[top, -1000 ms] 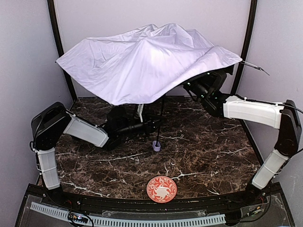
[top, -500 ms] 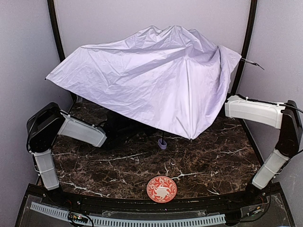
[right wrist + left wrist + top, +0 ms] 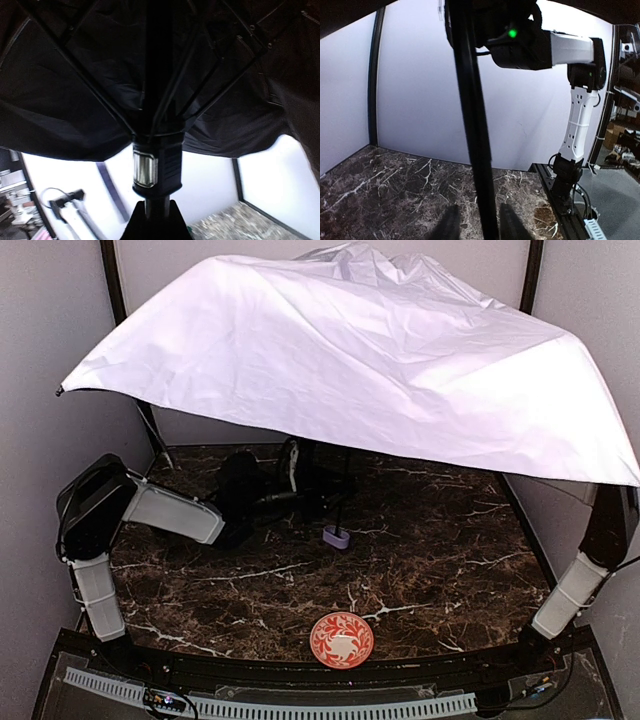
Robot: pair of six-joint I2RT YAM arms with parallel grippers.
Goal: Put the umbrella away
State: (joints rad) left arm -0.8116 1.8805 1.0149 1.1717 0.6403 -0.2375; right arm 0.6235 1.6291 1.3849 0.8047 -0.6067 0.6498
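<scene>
1 open umbrella [image 3: 350, 350] spreads above the desk [image 3: 430, 570] (knob [image 3: 336, 536] hanging clear of it). Left gripper [image 3: 479, 211] stands parted around the shaft [image 3: 472, 100]; right gripper [image 3: 158, 207] clamps it.

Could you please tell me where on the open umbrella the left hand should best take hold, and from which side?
The thin black shaft, low down above the knob handle. Come in level from the left, under the canopy: it blocks any approach from above, and the near-upright shaft suits fingers straddling it sideways. The right hand grips higher, below the runner.
</scene>
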